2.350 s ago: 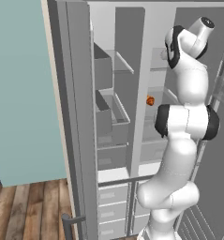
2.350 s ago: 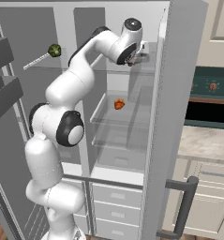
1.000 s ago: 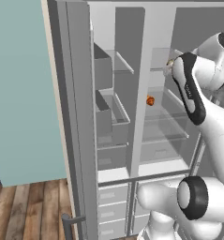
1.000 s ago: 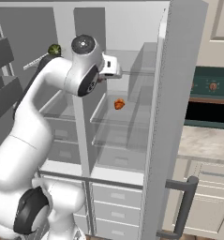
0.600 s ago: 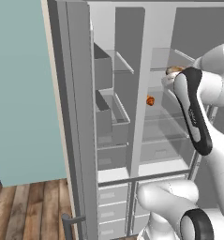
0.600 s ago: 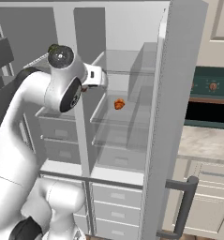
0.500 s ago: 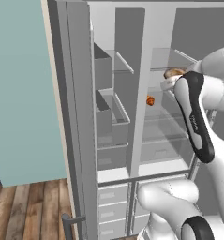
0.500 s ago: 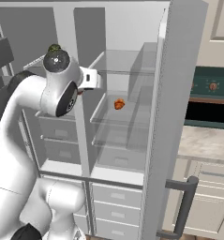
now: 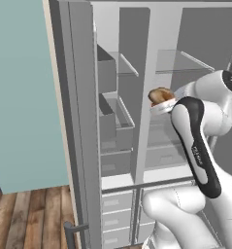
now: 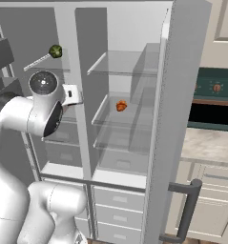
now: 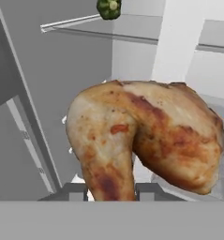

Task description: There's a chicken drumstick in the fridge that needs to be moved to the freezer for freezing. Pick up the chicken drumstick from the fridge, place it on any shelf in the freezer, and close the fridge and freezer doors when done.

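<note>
Fingers (image 11: 111, 190) clamped on the chicken drumstick (image 11: 146, 143), carried clear of the fridge (image 10: 127, 112). Placement on a freezer (image 9: 115, 121) shelf and closing both doors remain.

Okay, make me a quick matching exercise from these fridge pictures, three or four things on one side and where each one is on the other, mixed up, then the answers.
Things:
1. chicken drumstick
2. small orange-red item
3. green vegetable
4. gray bins

Places:
A. on a glass shelf in the fridge
B. on the high shelf in the freezer
C. in the gripper
D. on the inside of the open freezer door

Pairs: 1-C, 2-A, 3-B, 4-D
</note>
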